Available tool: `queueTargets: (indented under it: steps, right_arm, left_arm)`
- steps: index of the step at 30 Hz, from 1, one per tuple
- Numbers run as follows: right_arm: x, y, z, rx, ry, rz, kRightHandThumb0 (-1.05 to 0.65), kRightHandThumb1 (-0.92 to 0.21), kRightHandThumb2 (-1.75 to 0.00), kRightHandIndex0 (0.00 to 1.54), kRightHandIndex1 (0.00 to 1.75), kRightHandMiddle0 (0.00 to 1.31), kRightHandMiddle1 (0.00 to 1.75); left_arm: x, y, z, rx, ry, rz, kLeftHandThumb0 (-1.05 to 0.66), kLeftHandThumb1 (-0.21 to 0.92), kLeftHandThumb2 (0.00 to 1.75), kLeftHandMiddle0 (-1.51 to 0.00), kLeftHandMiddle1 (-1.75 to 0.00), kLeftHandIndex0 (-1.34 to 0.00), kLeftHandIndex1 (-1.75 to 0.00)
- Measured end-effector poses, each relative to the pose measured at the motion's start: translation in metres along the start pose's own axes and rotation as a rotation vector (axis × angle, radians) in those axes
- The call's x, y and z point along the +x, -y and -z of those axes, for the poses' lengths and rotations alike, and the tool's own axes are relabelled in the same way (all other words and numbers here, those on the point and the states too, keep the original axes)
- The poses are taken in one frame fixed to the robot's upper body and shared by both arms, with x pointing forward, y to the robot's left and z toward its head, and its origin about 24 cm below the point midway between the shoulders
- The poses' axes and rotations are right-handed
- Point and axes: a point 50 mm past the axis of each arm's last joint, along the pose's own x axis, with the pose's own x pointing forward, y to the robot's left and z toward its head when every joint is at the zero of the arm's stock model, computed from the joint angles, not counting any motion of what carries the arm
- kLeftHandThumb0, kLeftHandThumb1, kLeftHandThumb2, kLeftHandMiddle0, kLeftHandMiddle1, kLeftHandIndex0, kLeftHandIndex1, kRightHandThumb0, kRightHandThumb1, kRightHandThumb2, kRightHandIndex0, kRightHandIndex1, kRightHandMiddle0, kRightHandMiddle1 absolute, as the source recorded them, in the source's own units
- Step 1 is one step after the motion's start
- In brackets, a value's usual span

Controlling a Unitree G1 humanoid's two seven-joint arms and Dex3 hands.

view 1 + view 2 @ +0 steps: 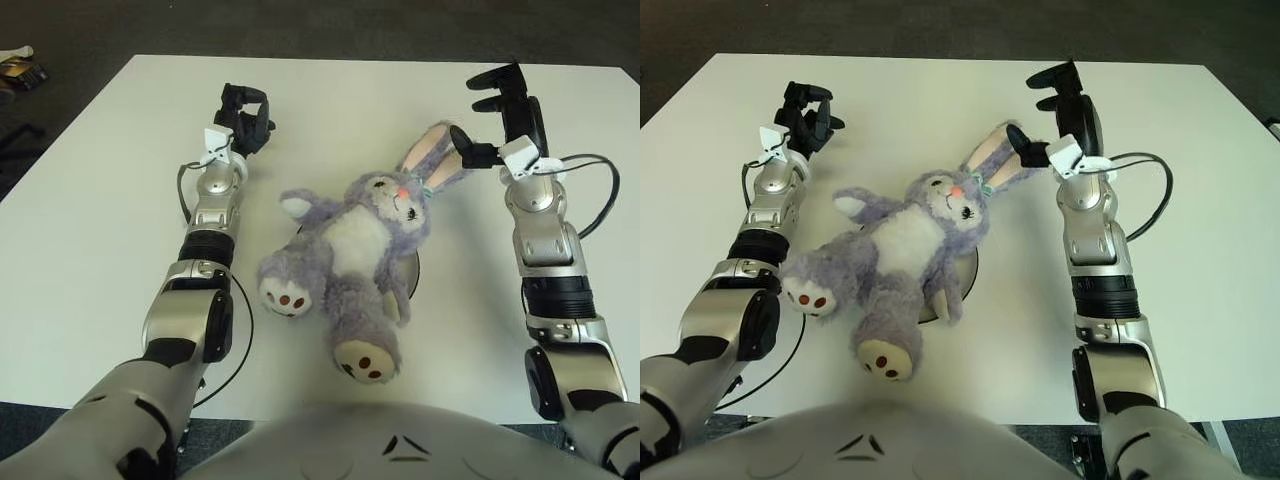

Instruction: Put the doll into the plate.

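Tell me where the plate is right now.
The plate sits at the middle of the white table, almost wholly hidden under the purple rabbit doll; only its dark rim peeks out at the doll's right side.

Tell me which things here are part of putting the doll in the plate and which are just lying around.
Job:
doll, lying over the plate
plate, mostly hidden under it
right hand, open beside the doll's ears
left hand, left of the doll

Lying about:
small object on the floor, beyond the table

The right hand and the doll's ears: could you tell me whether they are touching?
Cannot tell. In both eye views the right hand, fingers spread, has its lower finger overlapping the doll at the ear tip; neither view shows contact or a gap plainly.
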Motion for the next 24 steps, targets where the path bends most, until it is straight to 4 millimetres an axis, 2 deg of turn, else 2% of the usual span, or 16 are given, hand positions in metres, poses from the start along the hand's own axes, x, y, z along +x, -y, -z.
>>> queueTargets:
  steps: [2, 6, 8, 15, 22, 24]
  right_arm:
    - [-0.004, -0.003, 0.009, 0.051, -0.028, 0.03, -0.01, -0.63, -0.91, 0.41, 1.62, 0.16, 1.69]
    - [-0.011, -0.006, 0.02, 0.113, -0.072, 0.077, -0.01, -0.59, -0.96, 0.43, 1.63, 0.23, 1.73]
    - [-0.012, -0.006, 0.022, 0.127, -0.082, 0.097, -0.01, -0.57, -0.98, 0.4, 1.62, 0.31, 1.74]
    - [-0.013, 0.002, 0.024, 0.22, -0.107, 0.19, -0.01, -0.53, -1.02, 0.38, 1.59, 0.41, 1.75]
    - [-0.017, 0.012, 0.03, 0.378, -0.102, 0.237, -0.01, -0.46, -1.09, 0.5, 1.53, 0.43, 1.75]
    - [-0.024, 0.015, 0.038, 0.413, -0.105, 0.248, -0.01, -0.37, -1.18, 0.58, 1.5, 0.48, 1.75]
  left_arm:
    - [-0.002, -0.001, 0.002, 0.0, 0.005, -0.006, -0.37, 0.8, 0.69, -0.52, -1.64, -0.27, -1.75]
    - [-0.008, 0.0, 0.01, -0.008, -0.007, -0.01, -0.37, 0.79, 0.71, -0.57, -1.65, -0.27, -1.75]
    - [-0.011, 0.002, 0.014, -0.013, -0.02, -0.009, -0.37, 0.78, 0.72, -0.62, -1.66, -0.28, -1.75]
    - [-0.016, 0.003, 0.021, -0.031, -0.039, -0.004, -0.37, 0.75, 0.75, -0.7, -1.66, -0.29, -1.75]
    - [-0.021, -0.001, 0.025, -0.066, -0.041, 0.005, -0.38, 0.69, 0.84, -0.71, -1.7, -0.33, -1.75]
    - [-0.028, -0.002, 0.033, -0.086, -0.06, 0.004, -0.39, 0.66, 0.88, -0.72, -1.71, -0.35, -1.75]
